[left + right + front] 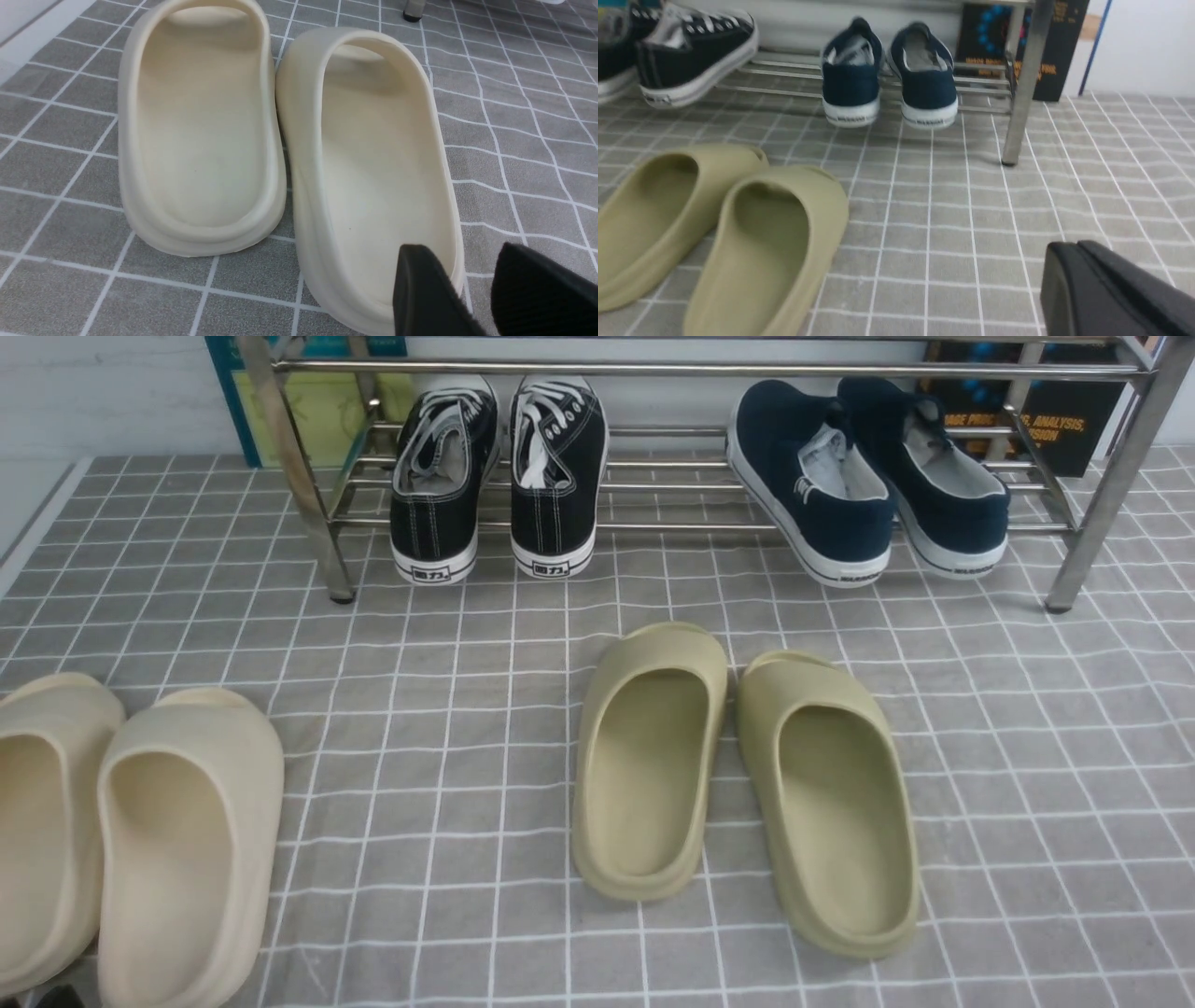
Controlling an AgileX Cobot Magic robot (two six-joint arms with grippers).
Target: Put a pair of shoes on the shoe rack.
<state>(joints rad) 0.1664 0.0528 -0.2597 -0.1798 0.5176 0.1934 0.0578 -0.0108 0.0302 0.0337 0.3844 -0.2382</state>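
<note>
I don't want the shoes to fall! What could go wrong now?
The navy shoes sit on the shoe rack with their heels past the front bar, and one leans on the other; a bump might tip them off. The open left gripper hangs right over a cream slipper and could knock or grab that wrong shoe.

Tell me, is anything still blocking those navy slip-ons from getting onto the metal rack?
Nothing visible does. The navy slip-ons already rest on the shoe rack's lower bars, heels overhanging the front bar, beside the black sneakers. The olive slippers lie on the floor in front.
</note>
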